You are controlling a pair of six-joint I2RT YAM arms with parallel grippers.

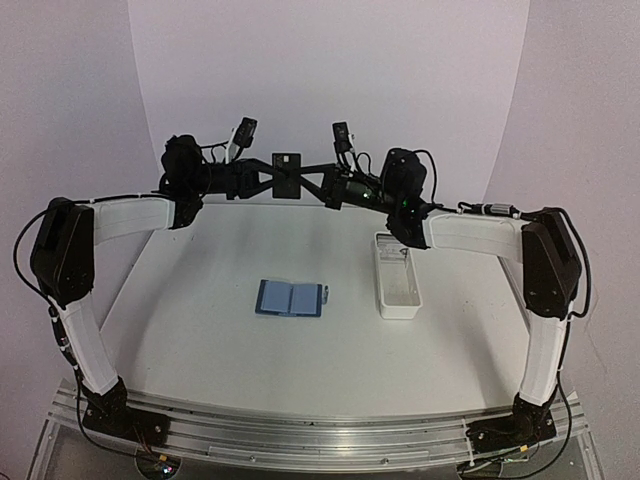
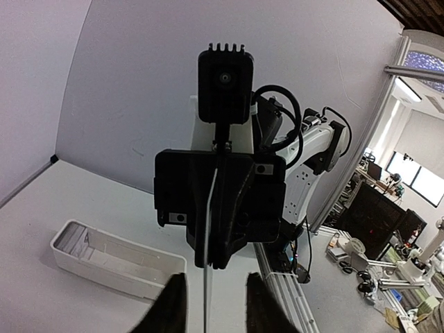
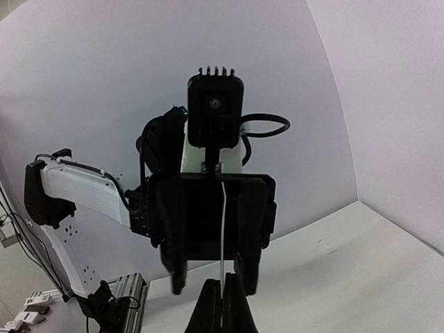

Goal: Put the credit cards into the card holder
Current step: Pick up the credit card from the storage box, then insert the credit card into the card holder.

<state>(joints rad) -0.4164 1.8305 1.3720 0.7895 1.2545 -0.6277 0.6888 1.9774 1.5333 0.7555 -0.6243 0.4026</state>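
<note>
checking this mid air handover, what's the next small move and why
Probably open the left gripper further and back it away from the credit card. Its fingers straddle the card's edge with a gap on either side, while the right gripper is pinched shut on the card. The card holder lies open below, waiting.

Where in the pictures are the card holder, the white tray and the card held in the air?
Card holder (image 1: 290,298): top view, its open inside, by the fold.
Tray (image 1: 401,292): top view, its bare floor.
Card (image 1: 287,174): top view, middle of its flat face.
</note>
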